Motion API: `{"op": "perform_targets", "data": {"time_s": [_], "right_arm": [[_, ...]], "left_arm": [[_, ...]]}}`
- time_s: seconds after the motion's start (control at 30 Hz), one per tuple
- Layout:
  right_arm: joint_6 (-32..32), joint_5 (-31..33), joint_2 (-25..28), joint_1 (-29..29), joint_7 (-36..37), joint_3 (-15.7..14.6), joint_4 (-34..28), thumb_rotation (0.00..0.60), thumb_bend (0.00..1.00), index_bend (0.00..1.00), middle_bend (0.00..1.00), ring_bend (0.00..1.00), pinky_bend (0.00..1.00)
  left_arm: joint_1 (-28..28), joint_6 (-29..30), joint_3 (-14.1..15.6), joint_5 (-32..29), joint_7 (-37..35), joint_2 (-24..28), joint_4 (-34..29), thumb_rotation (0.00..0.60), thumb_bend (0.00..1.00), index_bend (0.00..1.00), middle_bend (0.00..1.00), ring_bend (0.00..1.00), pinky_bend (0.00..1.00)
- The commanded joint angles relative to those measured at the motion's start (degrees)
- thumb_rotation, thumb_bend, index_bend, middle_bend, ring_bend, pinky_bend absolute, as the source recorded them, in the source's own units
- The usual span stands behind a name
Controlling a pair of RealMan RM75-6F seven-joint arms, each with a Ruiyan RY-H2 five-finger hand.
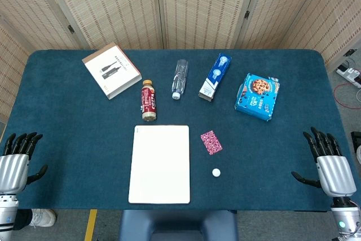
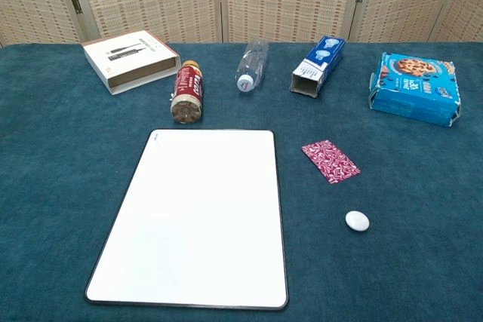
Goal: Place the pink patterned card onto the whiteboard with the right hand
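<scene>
The pink patterned card [image 1: 211,142] [image 2: 330,161] lies flat on the blue tablecloth, just right of the whiteboard [image 1: 160,163] [image 2: 200,216] and apart from it. The whiteboard is bare and lies flat near the table's front edge. My right hand [image 1: 329,162] is held above the front right of the table with its fingers spread and nothing in it, far right of the card. At the front left edge, my left hand [image 1: 16,159] is also empty with fingers apart. Neither hand shows in the chest view.
A small white round object [image 1: 216,172] [image 2: 357,221] lies just in front of the card. Along the back lie a white box [image 1: 111,70], a brown bottle [image 1: 149,100], a clear bottle [image 1: 179,78], a light bulb box [image 1: 215,76] and a blue cookie box [image 1: 258,95].
</scene>
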Motion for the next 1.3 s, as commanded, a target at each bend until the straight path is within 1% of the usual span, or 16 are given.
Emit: {"op": "perform_targets", "data": {"time_s": [0.03,0.43,0.57,0.63,0.67,0.87,0.97,1.07,1.13,1.2,1.3], "right_arm": [[0.85,-1.45,-0.8,-0.05,0.52,-0.11,0.79,0.47,0.07,0.0,0.0,0.03,0.0],[0.33,-3.25,-1.57,0.74,0.7,-0.43,1.28,0.47,0.07,0.0,0.0,0.04,0.0],[-0.54,-3.26,-1.85,1.33,0.91,-0.35,1.63,0.469,0.07,0.0,0.0,0.03,0.0],[-1.95,-3.21,-1.83,2.18,0.55,-0.28,1.46,0.47,0.07,0.0,0.0,0.01,0.0],[-4.19,-2.79,-1.61,3.3,-0.21,-0.24,0.87,0.47,0.07,0.0,0.0,0.01,0.0],[-13.06,-0.91,-1.28,9.2,-3.68,1.41,-2.07,0.47,0.07,0.0,0.0,0.0,0.0],[-17.93,0.65,-1.13,12.73,-5.27,2.72,-3.44,0.471,0.07,0.0,0.0,0.0,0.0],[-23.72,2.95,-1.22,17.0,-7.61,4.28,-4.8,0.47,0.07,0.04,0.0,0.0,0.0],[-27.83,4.82,-1.11,19.61,-8.3,4.98,-5.41,0.472,0.07,0.09,0.0,0.0,0.0],[-31.9,7.26,-1.49,22.52,-8.97,5.99,-5.52,0.472,0.07,0.11,0.0,0.0,0.0],[-35.84,10.31,-3.13,26.1,-11.48,7.04,-4.56,0.471,0.07,0.12,0.0,0.0,0.0]], "left_arm": [[-0.12,-0.01,-0.01,0.11,0.02,-0.15,0.02,0.6,0.29,0.18,0.17,0.13,0.0],[-0.09,-0.11,0.16,-0.1,-0.47,-0.12,0.33,0.6,0.29,0.18,0.17,0.14,0.0],[-0.19,-0.18,0.2,0.03,-0.34,0.0,0.18,0.6,0.29,0.18,0.17,0.14,0.0],[-0.23,-0.06,0.16,0.17,-0.42,0.09,0.02,0.6,0.29,0.18,0.17,0.14,0.0],[-0.2,0.1,0.21,0.37,-0.45,0.1,-0.11,0.6,0.29,0.18,0.17,0.14,0.0],[0.19,0.41,0.67,0.63,-0.41,0.37,-0.59,0.6,0.29,0.2,0.17,0.15,0.0],[0.43,0.69,0.77,0.6,-0.4,0.52,-0.76,0.6,0.29,0.21,0.17,0.16,0.0],[0.62,0.85,0.93,0.68,-0.33,0.61,-1.0,0.6,0.29,0.21,0.17,0.16,0.0],[0.7,0.8,1.1,0.77,-0.32,0.75,-1.19,0.6,0.29,0.22,0.17,0.17,0.0],[0.78,0.75,1.31,0.96,-0.44,1.03,-1.41,0.6,0.29,0.22,0.17,0.17,0.0],[1.04,1.03,1.41,0.97,-0.49,1.21,-1.48,0.6,0.29,0.22,0.17,0.17,0.0]]}}
